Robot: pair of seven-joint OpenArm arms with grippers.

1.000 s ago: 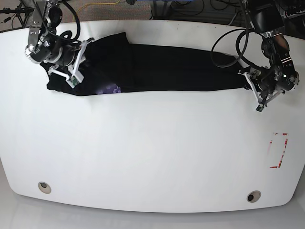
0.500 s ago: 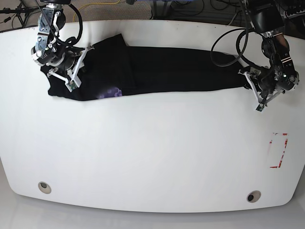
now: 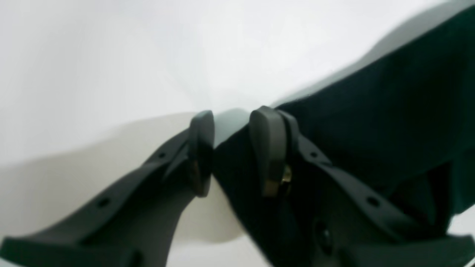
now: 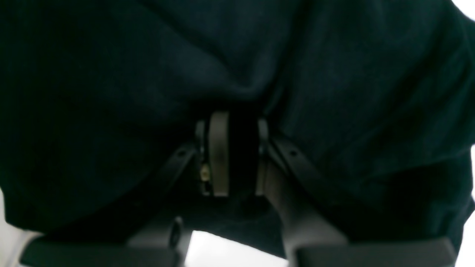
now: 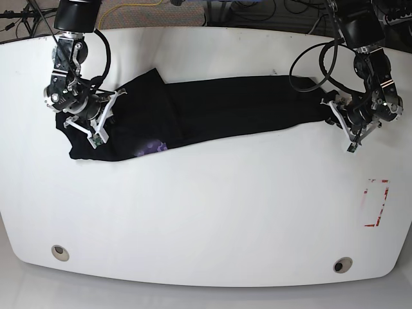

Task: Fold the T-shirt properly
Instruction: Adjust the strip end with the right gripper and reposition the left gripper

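The black T-shirt [image 5: 225,106] lies stretched in a long band across the back of the white table [image 5: 206,212]. A bit of purple print [image 5: 151,149] shows at its lower left. My right gripper [image 5: 96,129] is at the shirt's left end. In the right wrist view it [image 4: 241,155] is shut on a fold of the dark T-shirt [image 4: 334,74], which fills the frame. My left gripper [image 5: 339,117] is at the shirt's right end. In the left wrist view it [image 3: 232,148] pinches the T-shirt [image 3: 389,111] by its edge.
A red marked rectangle [image 5: 376,203] sits near the table's right edge. Two round holes [image 5: 60,252] [image 5: 343,264] lie near the front edge. Cables hang behind the back edge.
My right gripper has moved toward the front of the table with the shirt's left end, so the band now slants. The left gripper has barely moved.
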